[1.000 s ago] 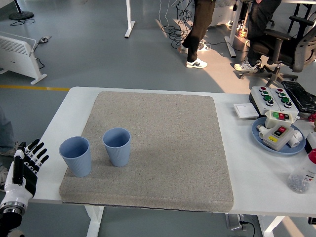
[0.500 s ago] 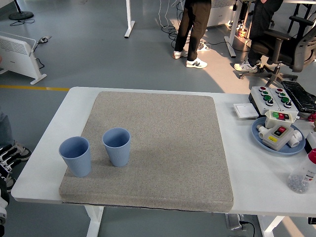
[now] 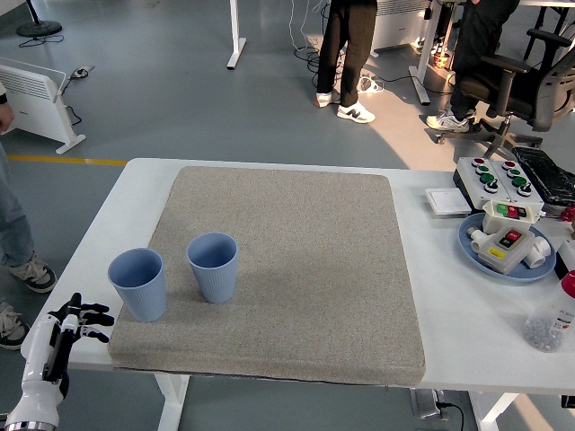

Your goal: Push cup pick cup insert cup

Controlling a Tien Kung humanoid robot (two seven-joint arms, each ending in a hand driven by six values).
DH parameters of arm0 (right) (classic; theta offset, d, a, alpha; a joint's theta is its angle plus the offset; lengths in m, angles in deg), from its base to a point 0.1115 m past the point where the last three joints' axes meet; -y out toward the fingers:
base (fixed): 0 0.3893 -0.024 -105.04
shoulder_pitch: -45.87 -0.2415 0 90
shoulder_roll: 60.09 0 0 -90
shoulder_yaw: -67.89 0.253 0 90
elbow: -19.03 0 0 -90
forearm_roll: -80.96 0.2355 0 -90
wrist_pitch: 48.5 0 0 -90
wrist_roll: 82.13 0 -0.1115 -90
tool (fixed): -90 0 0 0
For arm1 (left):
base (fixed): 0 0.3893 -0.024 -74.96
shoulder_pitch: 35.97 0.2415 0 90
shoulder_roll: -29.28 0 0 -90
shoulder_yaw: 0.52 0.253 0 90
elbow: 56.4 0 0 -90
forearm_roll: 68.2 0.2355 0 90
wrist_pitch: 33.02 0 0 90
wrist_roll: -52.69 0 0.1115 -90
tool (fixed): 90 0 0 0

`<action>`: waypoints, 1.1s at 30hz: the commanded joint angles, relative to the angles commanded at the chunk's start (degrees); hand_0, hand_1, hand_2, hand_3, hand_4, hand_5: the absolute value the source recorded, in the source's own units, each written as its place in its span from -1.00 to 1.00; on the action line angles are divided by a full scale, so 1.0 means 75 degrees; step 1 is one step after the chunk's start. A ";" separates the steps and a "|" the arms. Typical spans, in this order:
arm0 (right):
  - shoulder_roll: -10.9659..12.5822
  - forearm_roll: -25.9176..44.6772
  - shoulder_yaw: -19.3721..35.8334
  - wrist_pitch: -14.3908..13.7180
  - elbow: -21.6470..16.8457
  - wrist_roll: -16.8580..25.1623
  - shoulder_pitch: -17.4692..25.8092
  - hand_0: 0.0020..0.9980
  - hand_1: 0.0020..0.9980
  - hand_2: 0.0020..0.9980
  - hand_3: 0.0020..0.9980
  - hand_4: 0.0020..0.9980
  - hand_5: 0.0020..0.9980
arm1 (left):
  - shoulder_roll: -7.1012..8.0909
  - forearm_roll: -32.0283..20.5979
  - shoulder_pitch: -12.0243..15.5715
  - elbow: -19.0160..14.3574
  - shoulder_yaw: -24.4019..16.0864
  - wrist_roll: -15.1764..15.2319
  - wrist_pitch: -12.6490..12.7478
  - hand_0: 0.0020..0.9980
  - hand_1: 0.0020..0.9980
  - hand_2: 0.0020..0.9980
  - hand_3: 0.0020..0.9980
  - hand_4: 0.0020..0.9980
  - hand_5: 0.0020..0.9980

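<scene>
Two blue cups upright, side by side on mat's front-left corner: left cup [image 3: 138,284], right cup [image 3: 213,267], apart, mouths up. Left hand [image 3: 61,334] low off surface's front-left corner, fingers spread, holding nothing. Left cup lies up-right of it, nearest. Right hand unseen.

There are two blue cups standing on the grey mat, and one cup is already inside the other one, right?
Not quite. The two blue cups do stand upright on the grey mat, but they are side by side, not nested: the left cup and the right cup have a gap between them. The head view shows it.
</scene>
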 joint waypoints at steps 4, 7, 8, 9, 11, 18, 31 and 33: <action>0.0000 0.0051 -0.0032 -0.0009 0.0001 0.0008 -0.0034 0.05 0.09 0.25 0.13 -0.77 -0.09 | 0.0009 0.0207 -0.0172 0.0069 0.0259 -0.0156 -0.0178 -0.22 -0.08 -0.08 -0.16 0.13 1.00; -0.0003 0.0061 -0.0039 -0.0009 -0.0001 0.0007 -0.0043 0.05 0.09 0.25 0.13 -0.77 -0.09 | -0.0073 0.0379 -0.0379 0.0225 0.0346 -0.0393 -0.0471 -0.09 0.03 0.00 -0.11 0.11 1.00; -0.0003 0.0067 -0.0045 -0.0011 -0.0001 0.0009 -0.0044 0.05 0.09 0.25 0.13 -0.77 -0.09 | -0.0086 0.0418 -0.0421 0.0261 0.0374 -0.0425 -0.0515 -0.09 0.03 0.00 -0.11 0.11 1.00; -0.0004 0.0064 -0.0044 -0.0010 -0.0002 0.0007 -0.0046 0.05 0.09 0.25 0.13 -0.77 -0.09 | -0.0098 0.0438 -0.0472 0.0309 0.0418 -0.0458 -0.0564 -0.09 0.03 0.00 -0.11 0.11 1.00; -0.0004 0.0066 -0.0047 -0.0009 -0.0004 0.0003 -0.0046 0.05 0.09 0.25 0.13 -0.77 -0.09 | -0.0123 0.0467 -0.0567 0.0410 0.0503 -0.0509 -0.0633 -0.09 0.03 0.00 -0.11 0.11 1.00; -0.0004 0.0107 -0.0069 -0.0020 -0.0007 0.0003 -0.0044 0.05 0.09 0.25 0.13 -0.77 -0.09 | -0.0163 0.0447 -0.0761 0.0604 0.0586 -0.0502 -0.0631 -0.01 0.09 0.04 -0.08 0.12 1.00; -0.0003 0.0137 -0.0090 -0.0025 -0.0010 0.0006 -0.0036 0.05 0.09 0.25 0.13 -0.77 -0.09 | -0.0228 0.0467 -0.0990 0.1022 0.0588 -0.0489 -0.0598 -0.01 0.10 0.04 -0.08 0.13 1.00; -0.0007 0.0134 -0.0090 -0.0029 -0.0009 0.0008 -0.0035 0.05 0.09 0.25 0.13 -0.77 -0.09 | -0.0224 0.0475 -0.0999 0.1067 0.0567 -0.0474 -0.0587 -0.01 0.10 0.04 -0.08 0.13 1.00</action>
